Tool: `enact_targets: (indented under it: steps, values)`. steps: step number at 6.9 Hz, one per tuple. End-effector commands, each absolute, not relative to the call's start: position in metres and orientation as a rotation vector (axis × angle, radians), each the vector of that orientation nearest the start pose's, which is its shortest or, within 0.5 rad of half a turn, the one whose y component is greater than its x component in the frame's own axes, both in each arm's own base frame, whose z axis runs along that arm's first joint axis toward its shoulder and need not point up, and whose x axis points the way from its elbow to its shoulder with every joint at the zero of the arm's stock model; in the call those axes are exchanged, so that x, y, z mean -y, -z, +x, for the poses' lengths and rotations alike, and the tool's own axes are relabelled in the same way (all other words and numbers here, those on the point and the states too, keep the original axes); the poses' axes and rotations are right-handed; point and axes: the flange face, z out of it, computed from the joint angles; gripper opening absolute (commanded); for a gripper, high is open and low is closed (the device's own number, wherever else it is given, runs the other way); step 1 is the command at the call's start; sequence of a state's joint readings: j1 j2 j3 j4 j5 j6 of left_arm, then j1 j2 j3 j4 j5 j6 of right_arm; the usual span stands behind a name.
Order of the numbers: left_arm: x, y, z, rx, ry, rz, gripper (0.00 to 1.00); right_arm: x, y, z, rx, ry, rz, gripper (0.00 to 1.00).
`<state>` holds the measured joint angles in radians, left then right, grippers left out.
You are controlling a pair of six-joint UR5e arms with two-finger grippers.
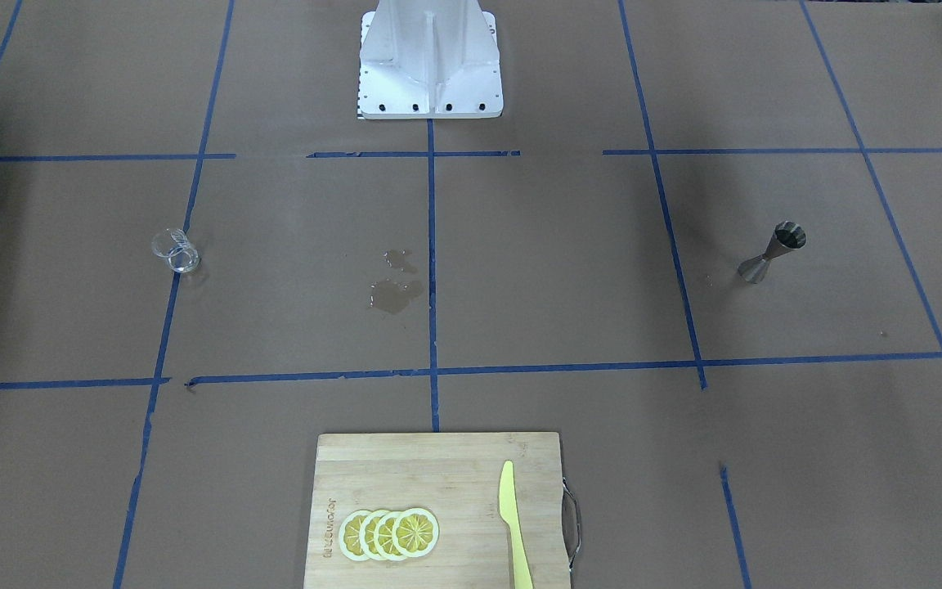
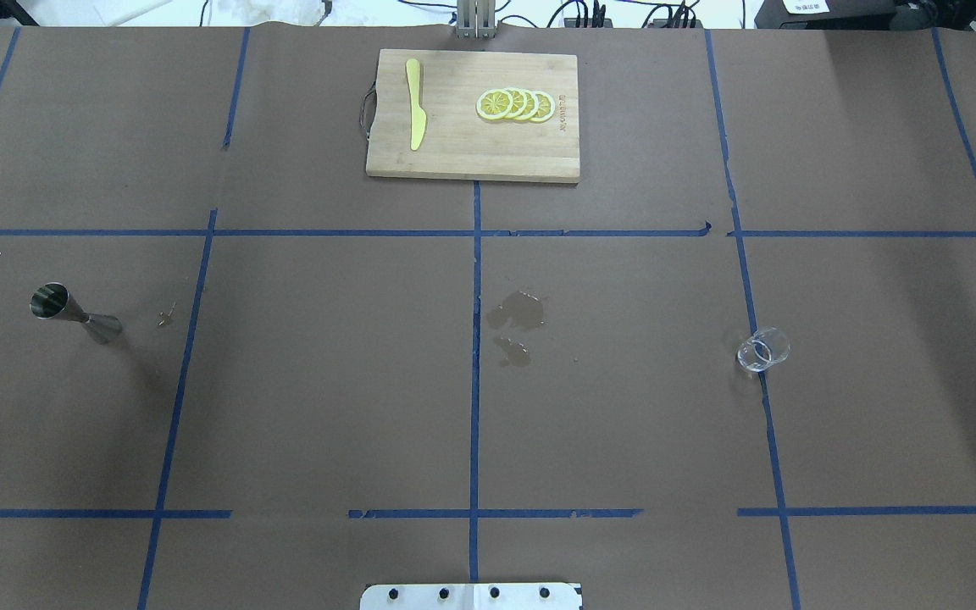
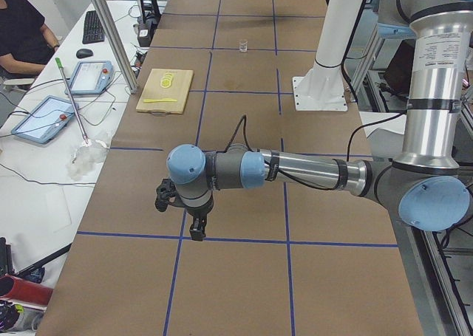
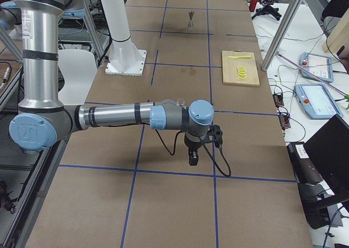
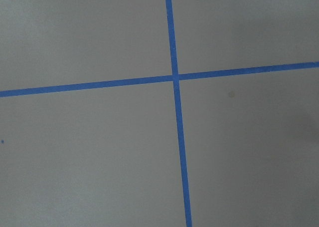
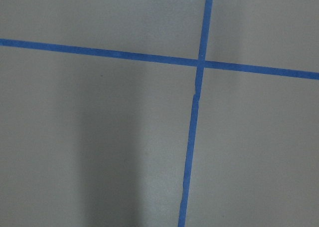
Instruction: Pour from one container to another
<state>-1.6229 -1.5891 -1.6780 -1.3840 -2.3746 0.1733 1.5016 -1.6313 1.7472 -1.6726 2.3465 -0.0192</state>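
Brown taped table (image 2: 327, 407), glass cup (image 2: 763, 350), jigger (image 2: 77, 314), cutting board (image 2: 463, 152), 2 wet patches (image 2: 518, 312)

The bench (image 2: 327, 381) is covered in dull brown paper, crossed by a grid of blue tape lines (image 2: 475, 407). The glass cup (image 2: 763, 350) is clear and colourless; the jigger (image 2: 74, 313) is grey steel. 2 wet patches (image 2: 518, 311) show darker brown. The cutting board (image 2: 454, 148) is pale bamboo, the 4 lemon slices (image 2: 515, 104) yellow with white rims, the knife (image 2: 415, 114) yellow-green. The left arm (image 3: 310, 172) and right arm (image 4: 114, 116) are silver with pale blue joint caps. The left hand (image 3: 196, 232) and right hand (image 4: 193, 158) are black, and the base (image 1: 430, 65) is white.
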Motion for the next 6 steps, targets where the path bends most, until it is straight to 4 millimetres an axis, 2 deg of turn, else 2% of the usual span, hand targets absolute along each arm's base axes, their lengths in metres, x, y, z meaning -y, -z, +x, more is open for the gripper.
enact_targets:
  steps: [1, 6]
  values:
    - [0.4883, -0.6133, -0.0872, -0.805, -0.09, 0.033, 1.0, 0.4682, -0.6108, 0.0314, 0.775, 0.057, -0.018, 1.0]
    - [0.492, -0.6064, -0.0874, -0.804, -0.096, 0.047, 1.0, 0.4689, -0.6099, 0.0313, 0.776, 0.056, -0.017, 1.0]
